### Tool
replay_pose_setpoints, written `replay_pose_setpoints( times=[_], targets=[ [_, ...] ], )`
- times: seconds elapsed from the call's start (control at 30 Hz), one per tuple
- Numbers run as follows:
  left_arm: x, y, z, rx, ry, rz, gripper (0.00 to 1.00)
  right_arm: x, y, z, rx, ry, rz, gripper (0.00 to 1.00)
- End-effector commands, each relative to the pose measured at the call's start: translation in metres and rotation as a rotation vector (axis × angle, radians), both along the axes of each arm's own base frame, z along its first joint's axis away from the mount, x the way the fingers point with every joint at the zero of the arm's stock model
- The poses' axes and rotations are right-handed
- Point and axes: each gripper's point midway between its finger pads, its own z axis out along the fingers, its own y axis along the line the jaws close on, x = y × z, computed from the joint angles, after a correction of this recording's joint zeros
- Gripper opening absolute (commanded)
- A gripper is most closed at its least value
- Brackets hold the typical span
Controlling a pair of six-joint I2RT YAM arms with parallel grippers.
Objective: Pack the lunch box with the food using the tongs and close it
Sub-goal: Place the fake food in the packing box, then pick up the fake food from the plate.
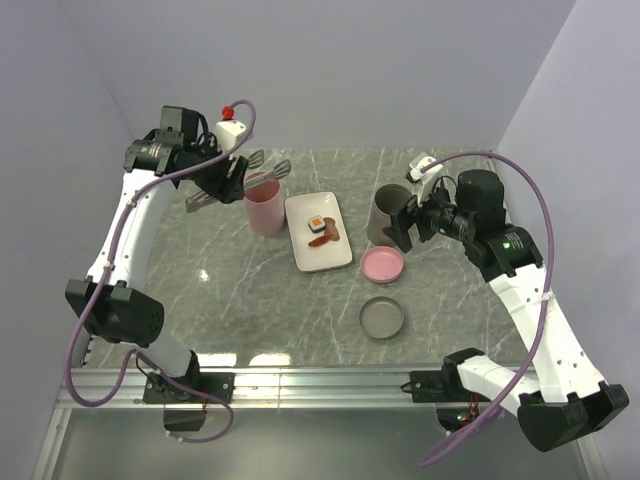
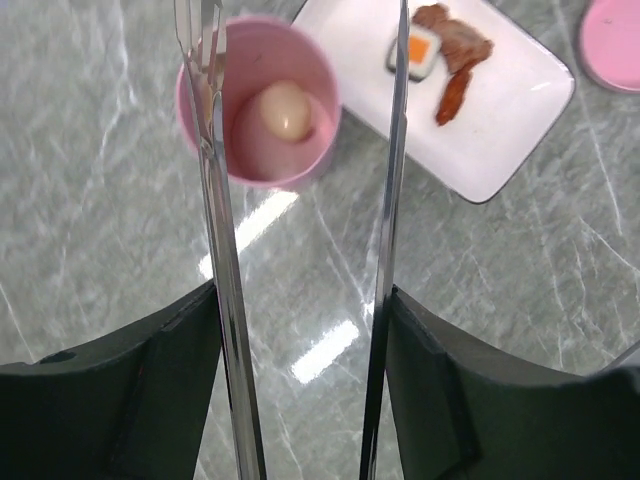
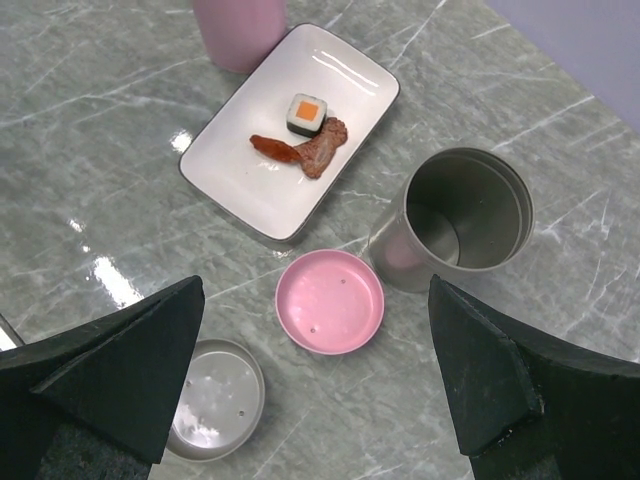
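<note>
Tongs [image 2: 392, 180] grasped by the left tool [image 2: 300, 300] stand spread, cream ball [image 2: 283, 110] between them in pink cup [image 2: 326, 128].

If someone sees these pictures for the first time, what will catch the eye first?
The left gripper holds long silver tongs spread above a pink cup, with a cream ball lying inside. Beside the cup, a white plate carries a rice roll and a meat strip.
</note>
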Motion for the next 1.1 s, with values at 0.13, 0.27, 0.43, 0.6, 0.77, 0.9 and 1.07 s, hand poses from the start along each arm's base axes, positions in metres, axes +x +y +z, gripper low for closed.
replay_pose_setpoints(
  times=[0.13,0.27,0.43,0.6,0.77,0.9,1.07],
  targets=[
    [-0.025,-0.047,0.011,0.020,-0.042,-0.211,0.65,0.004,0.003,0.023,0.038,-0.029,0.005,1.00],
    [-0.029,-0.076,-0.006,0.043,-0.020,-0.282,0.64,0.003,0.003,0.022,0.042,-0.025,0.002,1.00],
    [-0.013,-0.089,-0.039,0.077,0.043,-0.313,0.64,0.002,0.000,0.022,0.021,-0.030,-0.001,1.00],
    [0.001,-0.097,-0.066,0.114,0.078,-0.334,0.64,-0.001,-0.002,0.020,0.012,-0.033,-0.005,1.00],
    [0.011,-0.093,-0.088,0.176,0.108,-0.335,0.63,0.000,-0.002,0.016,0.006,-0.020,-0.003,1.00],
    [0.015,-0.090,-0.106,0.210,0.126,-0.343,0.63,0.001,-0.001,0.013,0.006,-0.014,0.003,1.00],
    [0.017,-0.090,-0.118,0.227,0.138,-0.349,0.63,0.001,-0.002,0.011,-0.002,-0.013,0.001,1.00]
  ],
)
